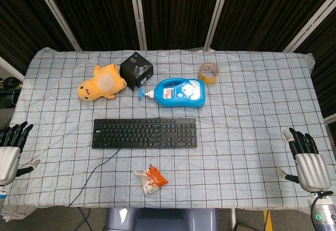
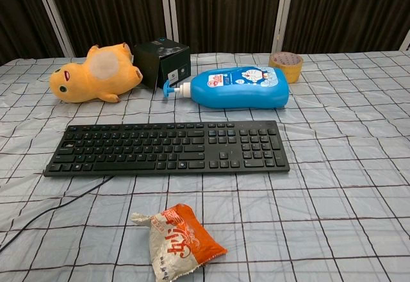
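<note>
The left hand (image 1: 9,152) and right hand (image 1: 307,160) hang empty, fingers spread, off the near corners; the snack packet (image 1: 151,179) lies near-centre, just before the keyboard (image 1: 145,133); any reach should probably come from above, clear of the cable (image 1: 92,176).

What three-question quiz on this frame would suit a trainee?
1. True or false: the blue bottle stands upright.
2. Which lies nearest the front table edge: A keyboard, B snack packet, C tape roll?
3. What touches the black box on its left side?

Key:
1. False; it lies on its side.
2. B.
3. The yellow plush toy. Both the left hand and right hand hold nothing, fingers apart.
</note>
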